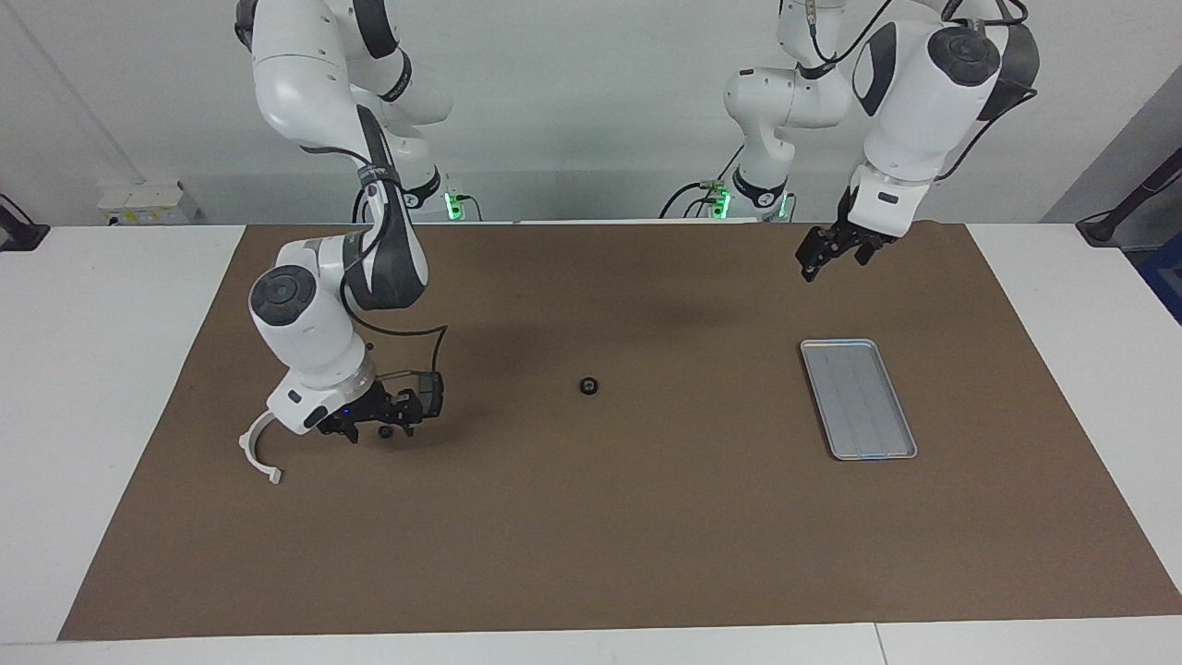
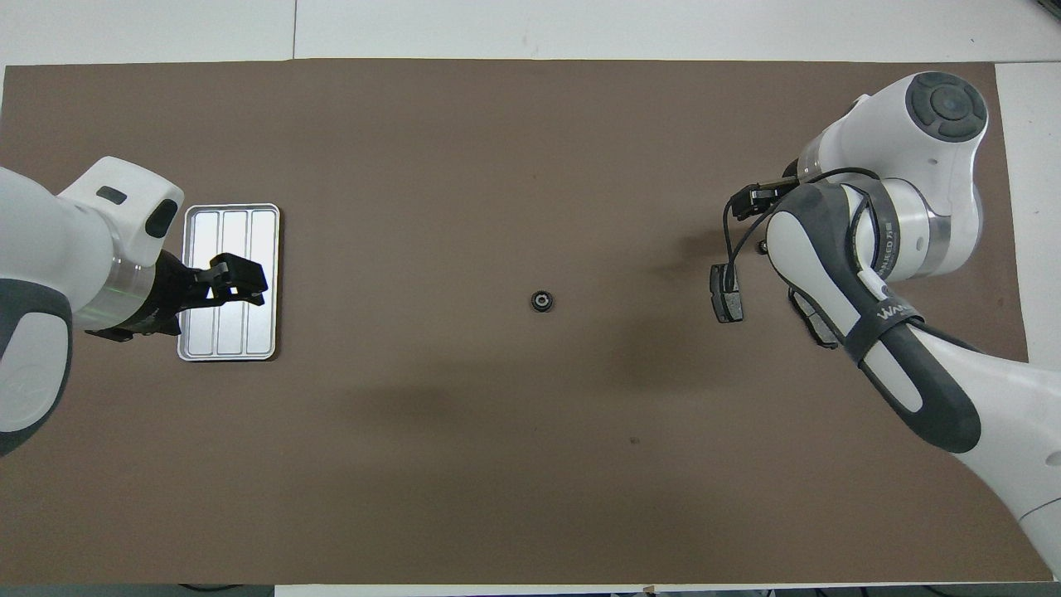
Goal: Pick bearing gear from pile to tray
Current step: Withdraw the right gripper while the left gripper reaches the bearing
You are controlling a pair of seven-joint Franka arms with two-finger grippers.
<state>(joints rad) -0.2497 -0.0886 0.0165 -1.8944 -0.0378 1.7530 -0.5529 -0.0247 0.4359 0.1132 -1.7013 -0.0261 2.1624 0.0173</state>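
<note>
The bearing gear [image 1: 587, 385] [image 2: 541, 300], a small black ring, lies alone on the brown mat midway between the pile and the tray [image 1: 859, 399] [image 2: 232, 228]. My right gripper [image 1: 377, 430] is over the pile, open, its fingers above the table near a tiny black round piece [image 1: 383, 431] that they do not grip. A dark brake-pad plate [image 1: 428, 392] [image 2: 726, 293] lies beside it, and the white half-ring bracket [image 1: 258, 453] is just past it toward the right arm's end. My left gripper [image 1: 824, 255] [image 2: 247, 280] hangs open in the air, empty, over the tray's near part.
A second brake-pad plate [image 2: 816, 327] shows partly under the right arm in the overhead view. The right arm's cable [image 1: 434, 346] loops above the pile. The brown mat [image 1: 591, 536] covers most of the white table.
</note>
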